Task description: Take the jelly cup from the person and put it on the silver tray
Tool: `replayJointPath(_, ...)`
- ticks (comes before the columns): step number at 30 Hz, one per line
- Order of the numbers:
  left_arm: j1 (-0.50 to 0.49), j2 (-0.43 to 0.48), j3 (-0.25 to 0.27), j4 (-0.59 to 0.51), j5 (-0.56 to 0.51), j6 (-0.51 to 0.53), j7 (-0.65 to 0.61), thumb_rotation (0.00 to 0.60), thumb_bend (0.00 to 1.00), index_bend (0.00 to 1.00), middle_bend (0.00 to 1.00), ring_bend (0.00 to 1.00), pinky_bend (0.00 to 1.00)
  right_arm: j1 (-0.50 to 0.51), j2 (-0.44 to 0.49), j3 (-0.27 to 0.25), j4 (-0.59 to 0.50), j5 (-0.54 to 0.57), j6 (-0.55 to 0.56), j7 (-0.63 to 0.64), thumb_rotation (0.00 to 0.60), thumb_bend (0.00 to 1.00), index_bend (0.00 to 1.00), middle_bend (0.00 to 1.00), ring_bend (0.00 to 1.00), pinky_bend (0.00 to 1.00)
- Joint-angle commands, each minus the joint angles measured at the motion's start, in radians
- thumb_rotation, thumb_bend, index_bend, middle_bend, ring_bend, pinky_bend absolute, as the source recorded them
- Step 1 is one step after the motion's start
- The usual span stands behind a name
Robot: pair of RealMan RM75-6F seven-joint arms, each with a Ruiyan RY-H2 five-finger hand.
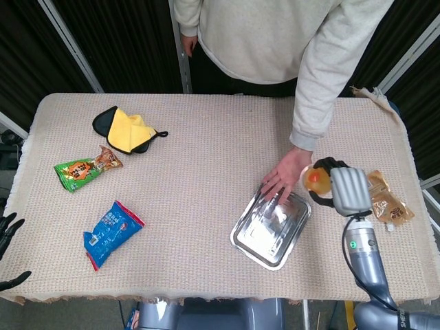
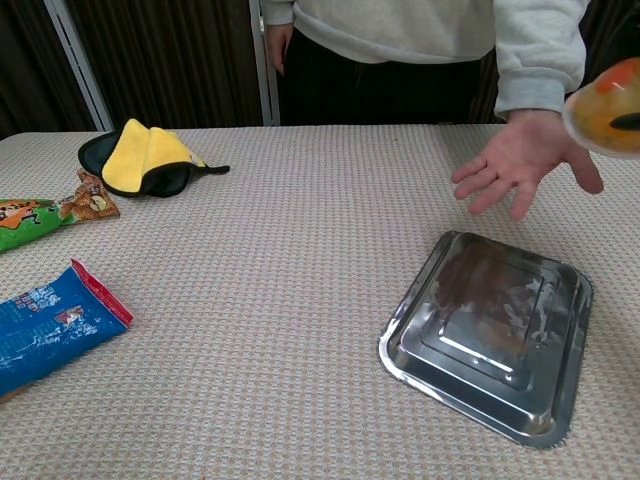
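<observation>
Holding the jelly cup [image 1: 315, 180] aloft, clear of the person's open palm [image 1: 283, 177] and off to the right of the silver tray [image 1: 270, 228]. Fingers of the right hand [image 1: 338, 190] wrapped around it. Handover apparently done; carry step in hand. Next: swing left over the tray, lower, release. Left hand [image 1: 8, 234] idle, fingers spread, at table edge.

Robot test lab. Beige woven-cloth-covered table [image 1: 206, 172] before black curtains [image 1: 117, 41] on bare metal frame posts [image 1: 69, 45]. Person in grey sweatshirt [image 1: 268, 34] attending.
</observation>
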Motion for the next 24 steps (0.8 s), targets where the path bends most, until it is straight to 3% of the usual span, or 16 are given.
replayJointPath(1,0.001,-0.001,-0.001,-0.001,-0.001,0.001,0.005,0.600,0.00,0.02,0.00,0.00,0.00,-0.052,0.036,-0.036,-0.003,-0.013,0.015,0.050,0.600,0.25,0.72,0.59,0.52,0.64)
replayJointPath(7,0.003,-0.004,-0.003,-0.004,-0.006,0.001,0.017,0.600,0.00,0.02,0.00,0.00,0.00,-0.106,0.036,-0.104,0.031,-0.031,-0.006,0.094,0.600,0.25,0.72,0.59,0.52,0.64)
replayJointPath(15,0.004,-0.005,-0.004,-0.006,-0.007,0.002,0.024,0.600,0.00,0.02,0.00,0.00,0.00,-0.111,-0.025,-0.189,0.069,-0.083,-0.076,0.041,0.600,0.25,0.72,0.59,0.52,0.64)
replayJointPath(24,0.003,-0.004,-0.004,-0.005,-0.010,-0.001,0.016,0.600,0.00,0.02,0.00,0.00,0.00,-0.082,-0.157,-0.163,0.117,-0.059,-0.110,0.007,0.600,0.25,0.70,0.57,0.50,0.64)
